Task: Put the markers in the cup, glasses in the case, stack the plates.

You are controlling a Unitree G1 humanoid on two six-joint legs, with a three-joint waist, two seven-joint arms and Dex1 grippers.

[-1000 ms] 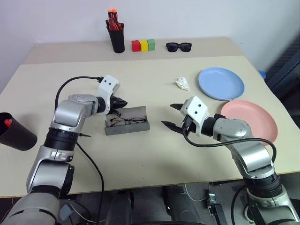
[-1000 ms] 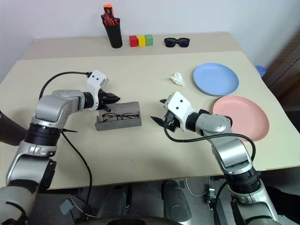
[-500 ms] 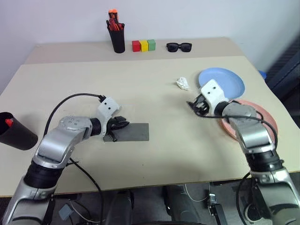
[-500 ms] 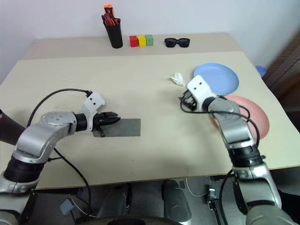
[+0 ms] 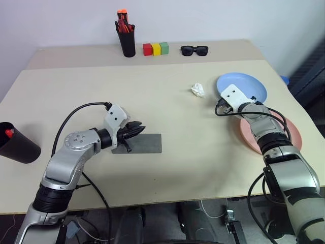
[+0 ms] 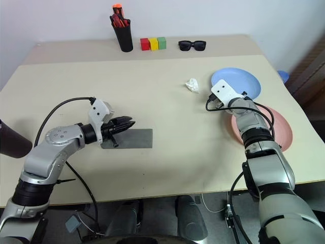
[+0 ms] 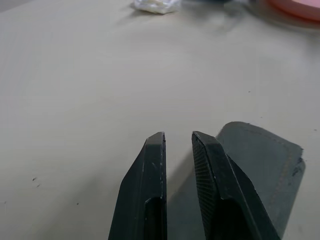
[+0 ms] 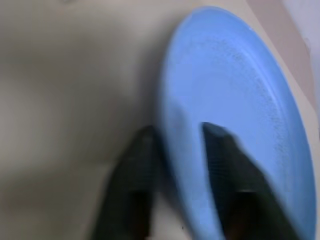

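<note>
- Gripping the blue plate [image 8: 235, 100] rim, right of frame: your right gripper [image 8: 176, 131] pinches it; stiff, light, slippery.
- Left gripper [image 7: 177, 140], nearly closed, holds nothing beside the case [image 5: 144, 143].

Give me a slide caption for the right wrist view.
Right gripper closing its jaws on the near rim of the light blue plate, one finger above and one below.

My left gripper [image 5: 136, 129] hovers at the far-left corner of the closed grey case [image 5: 139, 143]. My right arm reaches to the near rim of the blue plate [image 5: 244, 85], which lies just beyond the pink plate [image 5: 289, 132].
</note>
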